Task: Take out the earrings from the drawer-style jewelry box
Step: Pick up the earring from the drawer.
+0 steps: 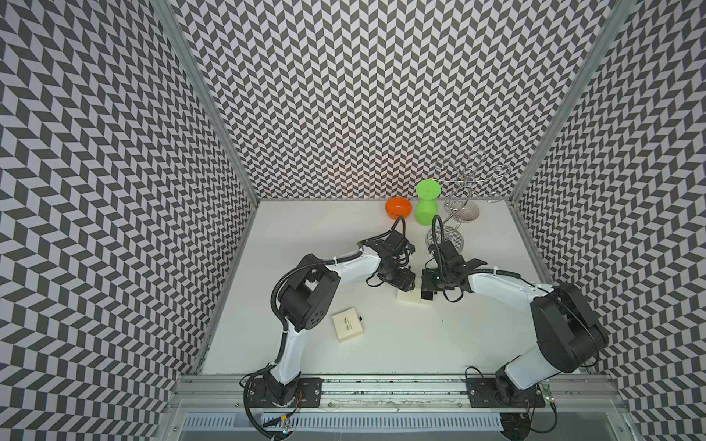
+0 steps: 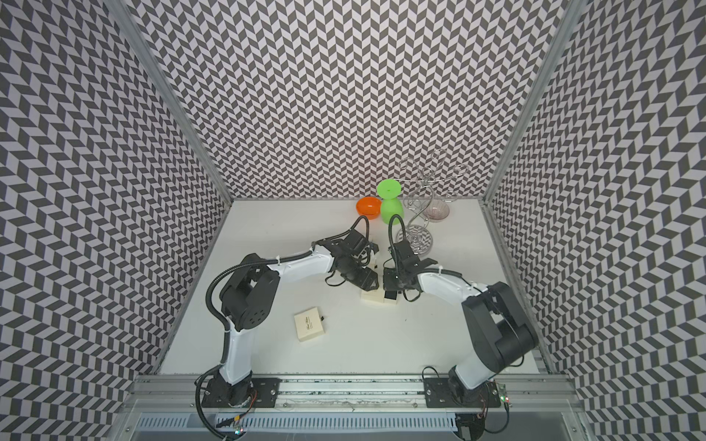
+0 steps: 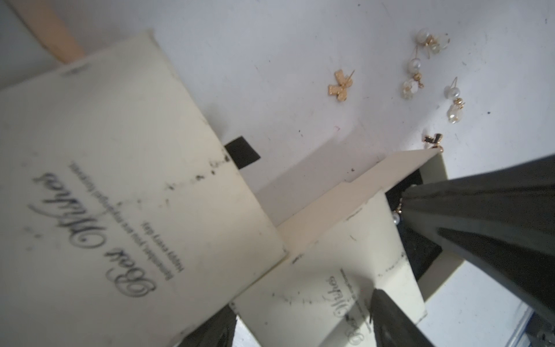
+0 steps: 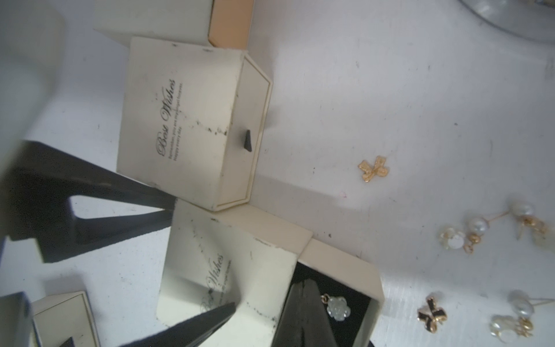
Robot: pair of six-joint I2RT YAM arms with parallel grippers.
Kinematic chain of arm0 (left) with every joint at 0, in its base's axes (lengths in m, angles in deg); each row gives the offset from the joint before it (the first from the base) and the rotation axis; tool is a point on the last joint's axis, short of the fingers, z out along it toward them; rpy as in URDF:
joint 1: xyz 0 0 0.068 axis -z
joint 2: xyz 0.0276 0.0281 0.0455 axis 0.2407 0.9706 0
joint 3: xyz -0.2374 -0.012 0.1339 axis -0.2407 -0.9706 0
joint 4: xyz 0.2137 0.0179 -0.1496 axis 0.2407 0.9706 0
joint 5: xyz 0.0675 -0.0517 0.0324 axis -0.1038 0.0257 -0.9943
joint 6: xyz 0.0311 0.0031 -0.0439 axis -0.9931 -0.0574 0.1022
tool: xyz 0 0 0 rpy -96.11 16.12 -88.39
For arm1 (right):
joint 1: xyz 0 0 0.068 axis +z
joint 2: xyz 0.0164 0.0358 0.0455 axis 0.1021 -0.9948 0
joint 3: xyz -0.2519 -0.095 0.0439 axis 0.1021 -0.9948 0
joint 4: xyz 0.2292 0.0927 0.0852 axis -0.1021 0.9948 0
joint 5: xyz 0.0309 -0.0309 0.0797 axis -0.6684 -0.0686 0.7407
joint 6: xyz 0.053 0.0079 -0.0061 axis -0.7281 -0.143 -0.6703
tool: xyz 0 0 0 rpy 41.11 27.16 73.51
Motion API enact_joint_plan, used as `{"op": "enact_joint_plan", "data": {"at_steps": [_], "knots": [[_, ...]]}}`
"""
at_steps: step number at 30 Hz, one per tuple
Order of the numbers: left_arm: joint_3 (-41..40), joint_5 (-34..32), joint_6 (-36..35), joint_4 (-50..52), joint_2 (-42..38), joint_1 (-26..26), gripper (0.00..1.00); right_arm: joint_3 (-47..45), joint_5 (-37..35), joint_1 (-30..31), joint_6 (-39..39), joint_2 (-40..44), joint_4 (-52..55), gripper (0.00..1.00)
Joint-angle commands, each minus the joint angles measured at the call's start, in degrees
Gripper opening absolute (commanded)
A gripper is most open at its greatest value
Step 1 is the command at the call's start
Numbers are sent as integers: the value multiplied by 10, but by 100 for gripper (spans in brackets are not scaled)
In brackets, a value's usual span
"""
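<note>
Right wrist: right hand pinched shut in drawer beside earring.

Looks like a robotics lab test cell: chevron-patterned walls, aluminium posts, a white table, left arm and right arm bolted to a rail.

Bright, even light, soft shadows — the jewelry box blurs in the left wrist view.

jewelry box drawer partly hidden by right claw, closed box lettering blurred, stand base cropped
</note>
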Motion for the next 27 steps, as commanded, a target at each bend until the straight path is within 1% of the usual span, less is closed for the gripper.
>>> {"op": "enact_joint_plan", "data": {"at_steps": [1,4,7,17,27], "knots": [[-7,-59,-7,25,36,1,71,12,-20,-5,6,14,6,9],[-8,-59,-8,24,35,1,71,14,-34,-5,8,9,13,19],[-8,-60,-8,23,34,2,71,18,-55,-5,18,1,25,22],[-7,-57,-8,24,37,2,71,14,-57,10,30,-5,34,25],[-7,-56,-8,24,37,2,71,8,-21,11,33,-19,6,25]]}}
